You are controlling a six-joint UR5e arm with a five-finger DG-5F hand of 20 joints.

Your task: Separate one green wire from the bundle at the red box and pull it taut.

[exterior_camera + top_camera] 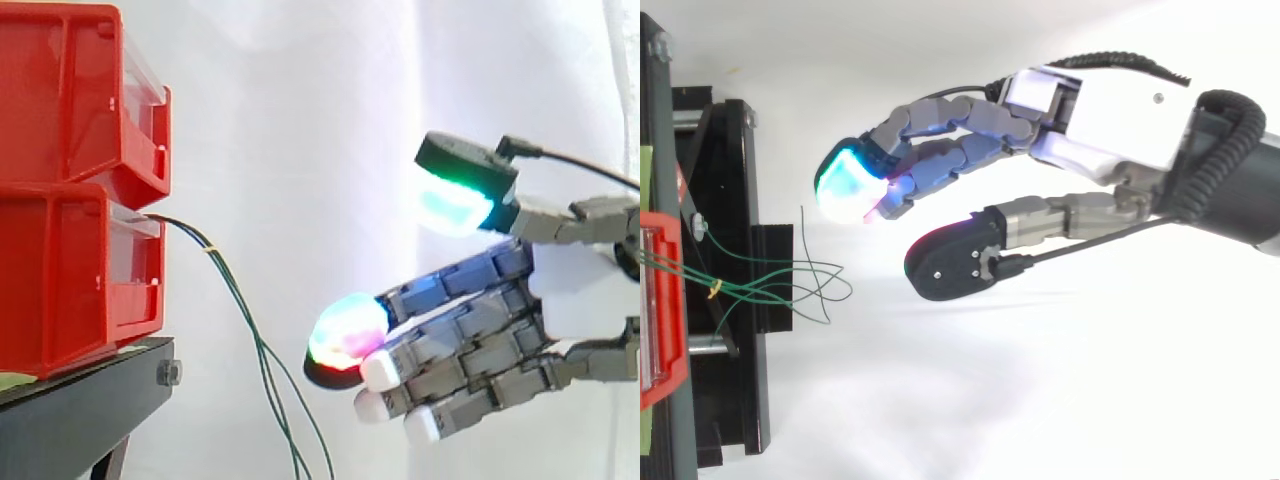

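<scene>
Hand (578, 292) loosely spread, apart from green wires (258, 342) cropped below

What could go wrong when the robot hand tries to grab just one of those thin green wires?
1. The green wires hang close together from the red box, and the pads on the hand are thick, so it may pinch several instead of one.
2. They hang loose; the open hand could push them aside rather than catch one.
3. A yellow tie bunches them near the box, so pulling one might drag the others.
</scene>
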